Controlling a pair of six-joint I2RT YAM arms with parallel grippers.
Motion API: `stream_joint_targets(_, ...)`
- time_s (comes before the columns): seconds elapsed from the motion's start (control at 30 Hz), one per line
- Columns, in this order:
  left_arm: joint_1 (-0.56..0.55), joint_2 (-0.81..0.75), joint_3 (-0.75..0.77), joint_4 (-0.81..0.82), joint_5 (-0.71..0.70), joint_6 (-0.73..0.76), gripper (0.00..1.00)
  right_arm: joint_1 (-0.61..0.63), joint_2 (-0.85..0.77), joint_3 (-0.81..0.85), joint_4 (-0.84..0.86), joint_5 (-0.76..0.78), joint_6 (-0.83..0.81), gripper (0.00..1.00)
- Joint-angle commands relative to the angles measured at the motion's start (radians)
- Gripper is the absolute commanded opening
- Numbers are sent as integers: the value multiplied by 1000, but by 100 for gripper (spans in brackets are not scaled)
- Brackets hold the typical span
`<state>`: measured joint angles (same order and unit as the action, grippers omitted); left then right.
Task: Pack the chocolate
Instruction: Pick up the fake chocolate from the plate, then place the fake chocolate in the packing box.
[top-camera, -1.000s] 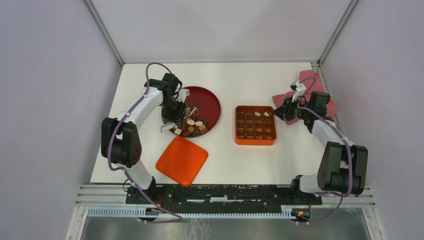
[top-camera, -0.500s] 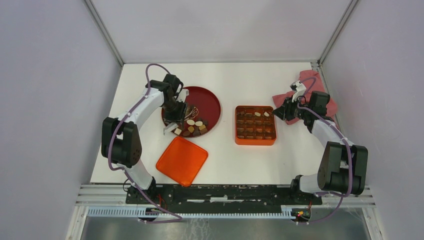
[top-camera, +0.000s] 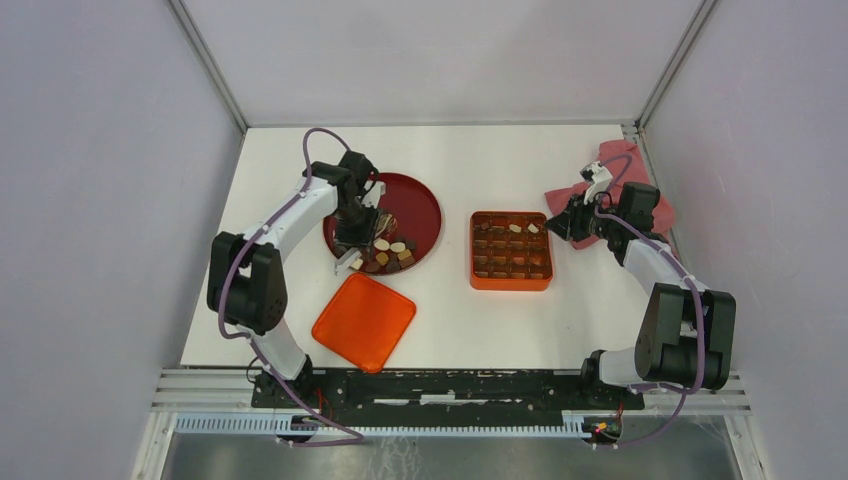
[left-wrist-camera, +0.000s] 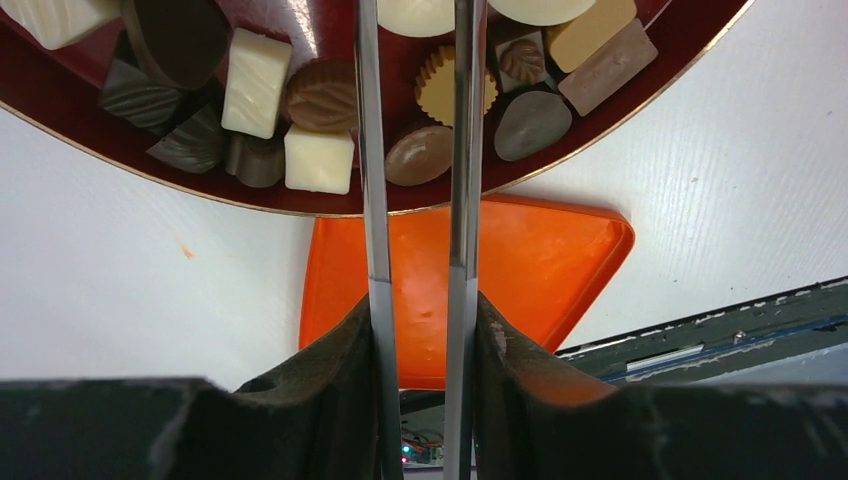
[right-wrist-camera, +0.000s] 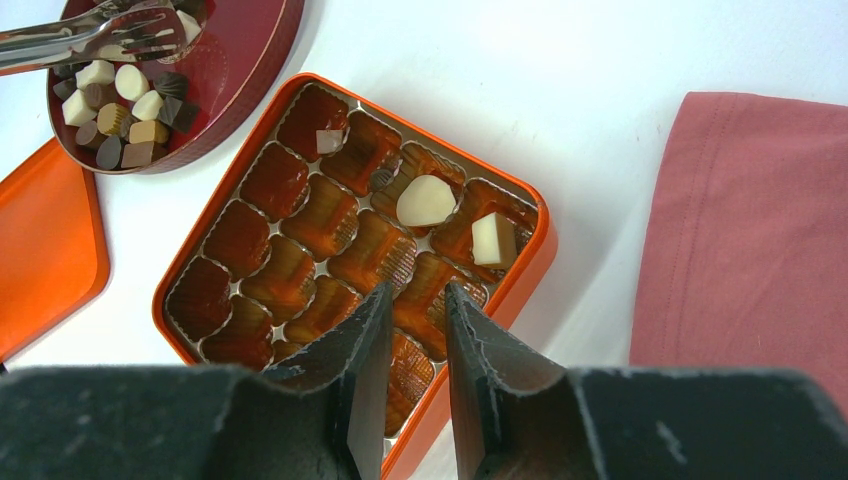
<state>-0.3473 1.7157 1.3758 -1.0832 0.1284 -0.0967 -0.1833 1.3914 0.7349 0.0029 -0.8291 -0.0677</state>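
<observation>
The chocolate (top-camera: 388, 254) lies as a heap of small brown, tan and white pieces on the near side of a dark red plate (top-camera: 420, 200). My left gripper (top-camera: 354, 232) hovers over that heap, shut on metal tongs (left-wrist-camera: 368, 150). The tong arms stand a little apart, with a tan fluted piece (left-wrist-camera: 440, 85) between them; their tips run out of the left wrist view. The orange compartment box (top-camera: 472, 250) holds a white oval (right-wrist-camera: 425, 200), a white cube (right-wrist-camera: 492, 240) and a small piece (right-wrist-camera: 329, 140). My right gripper (right-wrist-camera: 418, 300) hangs open above the box's right edge, holding nothing.
The orange lid (top-camera: 363, 320) lies flat near the front, just below the plate. A dark pink cloth (top-camera: 625, 160) lies at the back right, under the right arm. Grey walls close in the table on three sides.
My left gripper has shifted slightly right over the plate, and the tong arms have come a little closer together. The right arm has not moved.
</observation>
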Motion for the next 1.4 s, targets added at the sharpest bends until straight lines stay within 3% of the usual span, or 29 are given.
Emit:
stream_joint_targets(0.0,-1,14,49,1,-64,-54,3,3,-13,9,28,-7,-6,32)
stream_joint_targets(1.03,6,-137,32,48,32,-61,2,3,-23,6,29,-8,-1,32)
stream_joint_targets(1.2,8,-169,26,73,115,-75,2,2,-23,6,29,-7,-1,32)
stream_joint_targets(1.37,7,-230,-13,143,296,-96,2,2,-28,2,29,-4,-4,32)
